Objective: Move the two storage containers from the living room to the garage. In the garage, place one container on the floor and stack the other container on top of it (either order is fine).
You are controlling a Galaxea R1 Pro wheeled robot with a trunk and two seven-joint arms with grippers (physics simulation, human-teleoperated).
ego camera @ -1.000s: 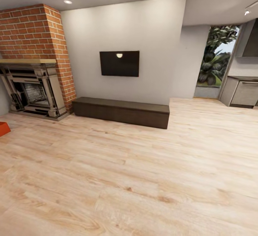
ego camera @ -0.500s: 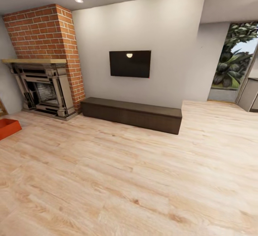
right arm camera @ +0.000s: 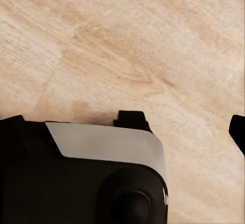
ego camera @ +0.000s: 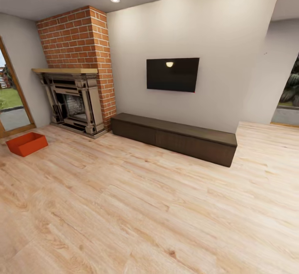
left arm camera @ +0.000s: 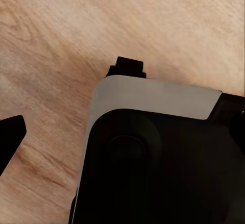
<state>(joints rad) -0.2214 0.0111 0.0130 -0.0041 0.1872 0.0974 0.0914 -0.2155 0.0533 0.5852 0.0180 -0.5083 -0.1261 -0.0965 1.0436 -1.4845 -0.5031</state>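
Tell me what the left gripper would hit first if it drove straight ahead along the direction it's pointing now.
Most likely the light wood plank floor. The left wrist view looks along the fingers, and past the robot's own dark and grey body only bare planks lie ahead. How far off the floor is cannot be judged here.
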